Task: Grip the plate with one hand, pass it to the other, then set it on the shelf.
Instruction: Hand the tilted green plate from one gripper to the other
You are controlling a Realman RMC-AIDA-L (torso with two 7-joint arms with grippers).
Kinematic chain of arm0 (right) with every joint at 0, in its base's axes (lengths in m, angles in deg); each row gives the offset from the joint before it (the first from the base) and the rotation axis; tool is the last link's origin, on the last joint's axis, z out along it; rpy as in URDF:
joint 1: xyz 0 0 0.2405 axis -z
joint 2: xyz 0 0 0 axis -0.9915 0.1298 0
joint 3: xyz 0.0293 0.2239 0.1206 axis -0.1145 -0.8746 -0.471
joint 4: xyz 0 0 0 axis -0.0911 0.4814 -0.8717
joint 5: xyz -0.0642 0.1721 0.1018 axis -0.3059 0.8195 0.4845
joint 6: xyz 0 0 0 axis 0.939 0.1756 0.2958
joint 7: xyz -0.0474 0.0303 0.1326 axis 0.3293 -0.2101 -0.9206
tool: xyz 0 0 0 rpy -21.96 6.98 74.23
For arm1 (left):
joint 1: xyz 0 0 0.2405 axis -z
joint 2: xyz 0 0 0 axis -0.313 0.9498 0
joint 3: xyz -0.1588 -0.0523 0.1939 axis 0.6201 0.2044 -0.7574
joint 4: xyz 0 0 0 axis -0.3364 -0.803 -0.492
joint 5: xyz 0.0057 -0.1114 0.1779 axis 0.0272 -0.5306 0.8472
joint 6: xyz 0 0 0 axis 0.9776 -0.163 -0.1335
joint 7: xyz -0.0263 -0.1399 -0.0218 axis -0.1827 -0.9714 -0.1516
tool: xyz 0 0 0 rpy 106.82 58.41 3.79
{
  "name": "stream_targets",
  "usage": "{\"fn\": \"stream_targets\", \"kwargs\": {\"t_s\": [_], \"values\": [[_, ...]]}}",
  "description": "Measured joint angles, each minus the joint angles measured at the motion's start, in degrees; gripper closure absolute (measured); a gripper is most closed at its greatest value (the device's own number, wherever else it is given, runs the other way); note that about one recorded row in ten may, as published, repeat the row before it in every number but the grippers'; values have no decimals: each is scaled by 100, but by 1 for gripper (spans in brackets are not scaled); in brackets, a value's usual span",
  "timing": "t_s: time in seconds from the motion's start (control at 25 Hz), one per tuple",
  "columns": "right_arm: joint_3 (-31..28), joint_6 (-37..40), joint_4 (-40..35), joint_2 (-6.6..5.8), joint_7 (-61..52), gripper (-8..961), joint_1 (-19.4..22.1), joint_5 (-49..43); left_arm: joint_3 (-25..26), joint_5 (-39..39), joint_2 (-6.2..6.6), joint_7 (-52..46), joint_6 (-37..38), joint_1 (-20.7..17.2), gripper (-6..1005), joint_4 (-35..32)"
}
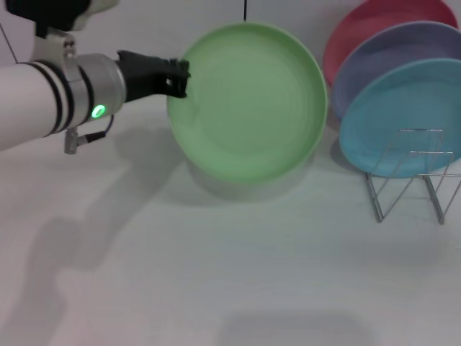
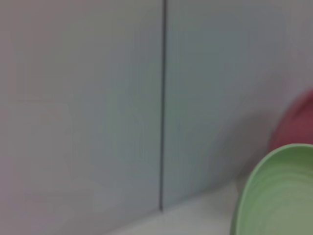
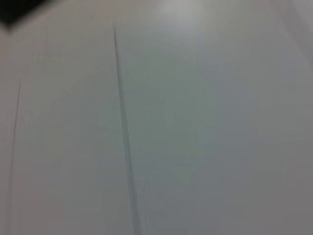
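**Left gripper holds the green plate by its rim**

The left gripper [image 1: 178,78] reaches in from the robot's left, its dark fingers closed on the left edge of the plate [image 1: 248,101]. The plate hangs tilted, its hollow face turned up toward the head camera, lifted off the white table [image 1: 216,274]; a soft shadow lies on the surface just below it. On the wrist behind the gripper a green light glows. The left wrist view shows a slice of the plate's raised rim [image 2: 254,196] and the edge of the pink plate behind it, against a pale wall.

To the robot's right of the plate, well apart from the gripper, stands the shelf [image 1: 414,173], a thin wire rack. Three other plates lean in a row there: a light blue plate [image 1: 403,115] in front, a lavender plate [image 1: 382,61] behind it, and a pink plate [image 1: 360,29] at the back. The green plate's right rim comes near these but does not touch them.

The right gripper does not show in any view.
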Motion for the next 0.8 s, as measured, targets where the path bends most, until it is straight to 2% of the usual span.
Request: {"fn": "stream_targets", "kwargs": {"t_s": [0.04,0.08,0.12,0.28,0.32,0.56,0.68,0.8], "values": [[-25,-254,-414,-7,-671,198,-57,-610,20,-4,0,76,323,-194,961,169],[-98,-563,-1276,-43,-2100,198,-265,-1833,-69,-23,-6,226,1162,-597,961,371],[-98,-563,-1276,-43,-2100,199,-265,-1833,-131,-30,-7,256,1449,-722,961,392],[-169,-430,-2223,-58,-3868,198,-698,-3605,-332,-37,2,304,2254,-1049,961,412],[-139,-420,-2443,-38,-4236,198,-838,-4049,-332,-37,2,304,2254,-1049,961,412],[303,-487,-2866,-11,-5501,199,-1445,-5672,-758,-45,12,329,3248,-1412,960,420],[553,-678,-2846,-10,-5815,199,-1766,-6248,-932,-42,13,335,3665,-1478,960,336],[616,-705,-2776,-17,-5903,198,-1924,-6383,-989,-39,13,337,3790,-1482,960,267]]}}
